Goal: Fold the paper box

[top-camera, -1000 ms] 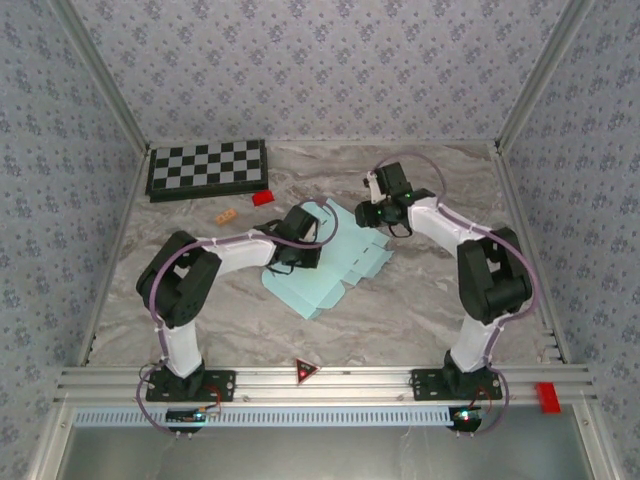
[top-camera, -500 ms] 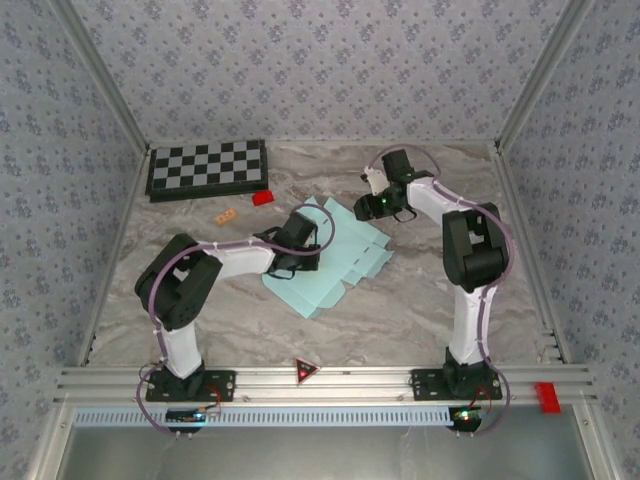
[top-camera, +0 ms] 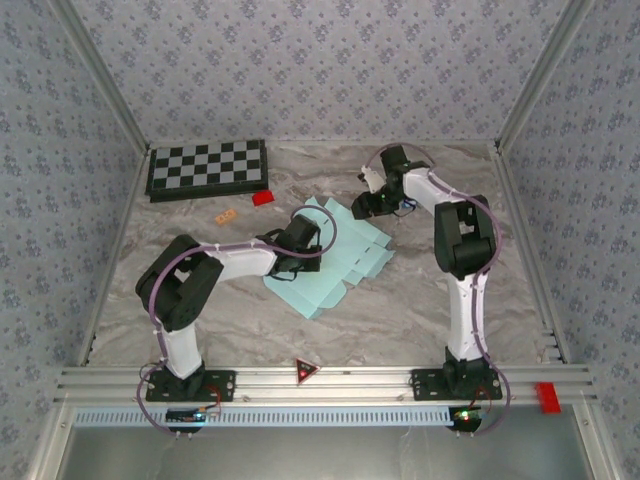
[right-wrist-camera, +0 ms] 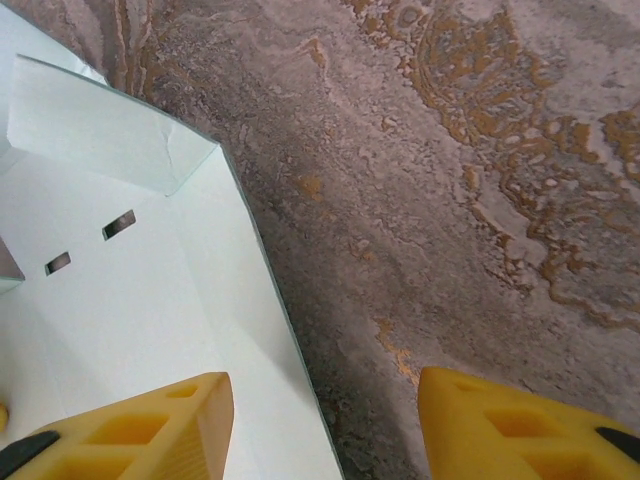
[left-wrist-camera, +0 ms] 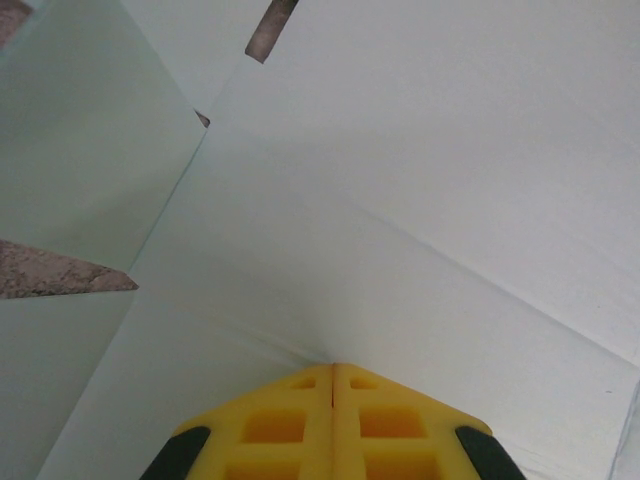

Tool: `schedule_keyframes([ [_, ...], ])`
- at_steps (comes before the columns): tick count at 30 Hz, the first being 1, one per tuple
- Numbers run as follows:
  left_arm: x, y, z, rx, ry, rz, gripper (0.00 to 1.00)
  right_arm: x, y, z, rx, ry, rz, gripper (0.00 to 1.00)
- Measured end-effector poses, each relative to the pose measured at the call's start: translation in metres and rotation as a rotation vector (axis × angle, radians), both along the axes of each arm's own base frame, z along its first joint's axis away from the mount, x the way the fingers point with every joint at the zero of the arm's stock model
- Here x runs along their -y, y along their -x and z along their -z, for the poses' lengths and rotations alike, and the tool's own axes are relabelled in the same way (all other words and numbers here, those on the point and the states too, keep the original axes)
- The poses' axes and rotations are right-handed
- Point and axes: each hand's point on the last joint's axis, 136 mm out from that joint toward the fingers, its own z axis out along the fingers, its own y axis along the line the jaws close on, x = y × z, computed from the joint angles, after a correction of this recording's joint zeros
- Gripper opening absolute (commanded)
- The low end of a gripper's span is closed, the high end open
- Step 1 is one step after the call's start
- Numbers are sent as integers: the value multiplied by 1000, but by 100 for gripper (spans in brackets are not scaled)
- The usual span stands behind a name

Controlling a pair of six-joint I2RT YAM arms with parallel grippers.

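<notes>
The pale cyan paper box (top-camera: 338, 268) lies as a flat die-cut sheet mid-table between the arms, well apart from the checkerboard (top-camera: 207, 167) and the small red block (top-camera: 263, 197); the step in hand looks like pinning the sheet while a far flap is raised. The left gripper (top-camera: 300, 244) has its yellow fingers (left-wrist-camera: 290, 430) pressed together, tips down on the card, clamping nothing that I can make out; it should bear straight down so the sheet cannot skate on the marble table (top-camera: 420, 290). The right gripper (top-camera: 367, 204) stands with jaws apart at the sheet's far right edge; it would do well to straddle that edge and lift along a score line, not across it. The left wrist view reveals shallow creases fanning from the pressing tips, lost from above; the right wrist view shows one finger (right-wrist-camera: 150, 425) over card and the other over bare marble, plus two small slots (right-wrist-camera: 118, 224) and a flap (right-wrist-camera: 100, 135) tilted up.
</notes>
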Motion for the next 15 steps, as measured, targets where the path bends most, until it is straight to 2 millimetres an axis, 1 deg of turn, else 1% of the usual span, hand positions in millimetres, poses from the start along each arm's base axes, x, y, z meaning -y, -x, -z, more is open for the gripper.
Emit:
schedule_keyframes([
  [6, 0, 0, 0, 0, 0, 0, 0, -2, 8, 12, -69, -4, -22, 47],
  [10, 0, 0, 0, 1, -2, -1, 0, -3, 10, 13, -85, -5, -34, 36],
  [15, 0, 0, 0, 1, -1, -1, 0, -6, 15, 12, -100, -20, -59, 26],
])
